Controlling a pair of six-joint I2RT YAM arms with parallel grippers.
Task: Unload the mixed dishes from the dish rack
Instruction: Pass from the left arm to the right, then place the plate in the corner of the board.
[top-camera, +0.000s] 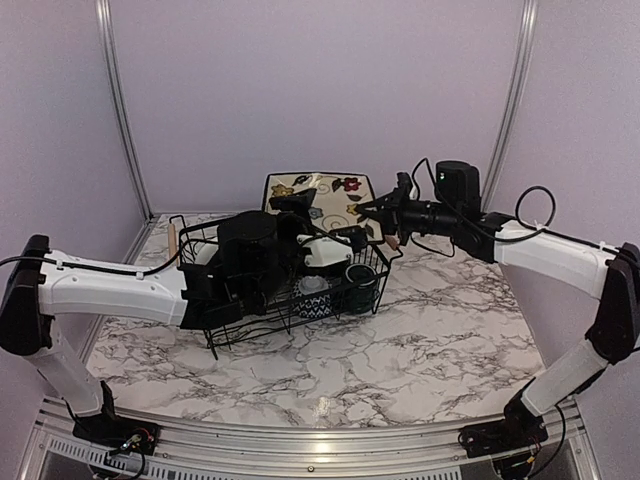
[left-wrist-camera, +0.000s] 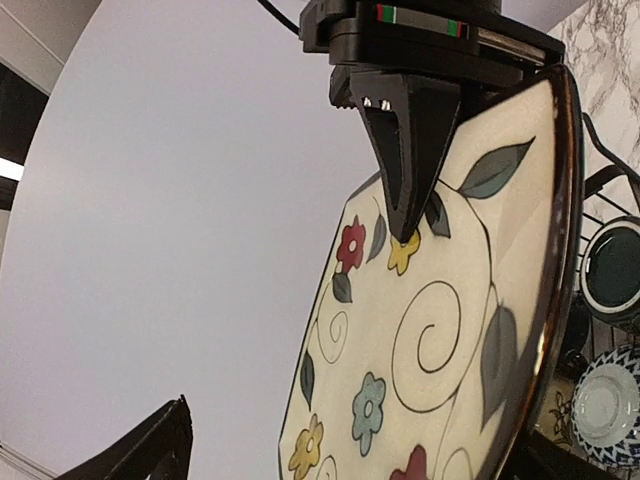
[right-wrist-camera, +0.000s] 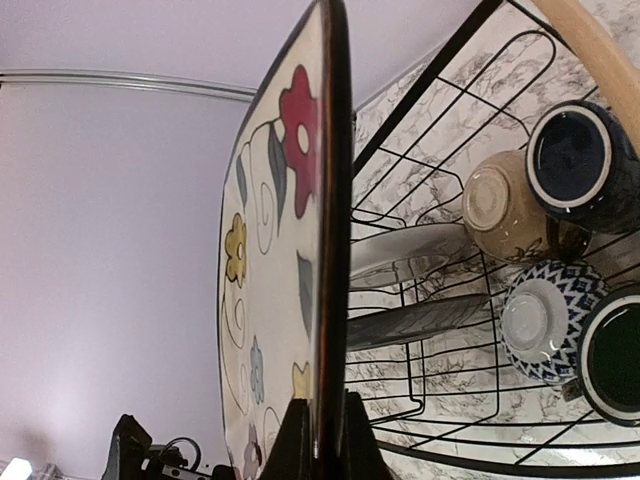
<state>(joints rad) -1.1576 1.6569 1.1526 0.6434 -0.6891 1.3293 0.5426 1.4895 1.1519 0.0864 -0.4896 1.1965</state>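
A square floral plate (top-camera: 325, 190) (left-wrist-camera: 440, 330) (right-wrist-camera: 270, 250) hangs upright above the far side of the dish rack (top-camera: 215, 335) (right-wrist-camera: 440, 70). My right gripper (top-camera: 383, 212) (right-wrist-camera: 322, 435) is shut on its right edge. My left gripper (top-camera: 297, 207) (left-wrist-camera: 350, 430) is open around the plate's left side, and its visible finger (left-wrist-camera: 160, 445) stands apart from the plate. Inside the rack are a navy mug (right-wrist-camera: 570, 160), a second dark mug (right-wrist-camera: 615, 355) (top-camera: 360, 280), a tan bowl (right-wrist-camera: 497, 205), a blue-patterned bowl (right-wrist-camera: 545, 320) (top-camera: 315, 300) and leaning plates (right-wrist-camera: 420, 250).
The rack stands on a marble table top (top-camera: 450, 320) and has a wooden handle (right-wrist-camera: 600, 50) on its right side. Lilac walls with metal posts (top-camera: 515, 100) close in the back and sides. A metal rail (top-camera: 300, 440) runs along the near edge.
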